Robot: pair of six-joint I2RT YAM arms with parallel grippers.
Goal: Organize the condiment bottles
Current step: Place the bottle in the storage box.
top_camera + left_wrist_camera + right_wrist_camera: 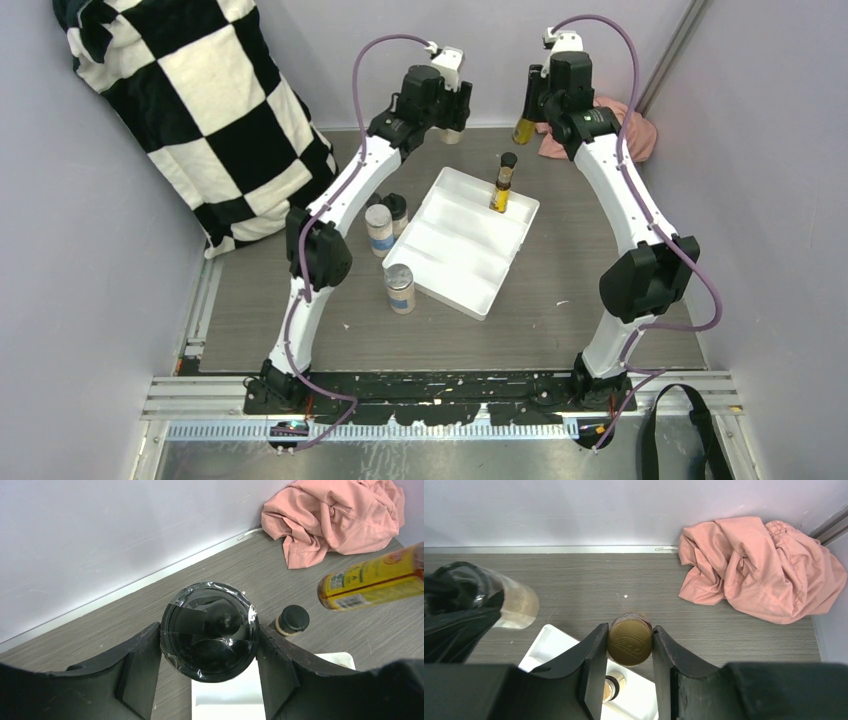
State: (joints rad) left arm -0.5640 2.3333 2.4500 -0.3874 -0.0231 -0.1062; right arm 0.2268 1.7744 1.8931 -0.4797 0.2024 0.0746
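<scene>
item 1, left gripper (209,637): jaws closed to the width of the black-lidded jar (210,622), clamping it at the lid; the jar hangs at 12 o'clock of the white tray (458,262), seemingly clear of the table

item 2, right gripper (630,639): closed tight on the cap of the brown-capped amber bottle (630,646); the bottle hangs at 1 o'clock of the tray, near the pink cloth (625,135)

item 3, slim amber bottle (503,185): upright inside the tray, at its 1 o'clock corner

item 4, outside the tray: silver-lidded jar (378,228) and dark-lidded jar (397,208) touching at 9 o'clock; second silver-lidded jar (400,288) at 7 o'clock, just beside the rim

step in hand (judged): both arms mid-carry, each with one bottle bound for the tray; one placed, three not yet picked up

next move (judged): lower each bottle upright into a free compartment and release only once its base is seated; the two held items are near each other and near the standing bottle, so one arm at a time looks safer
</scene>
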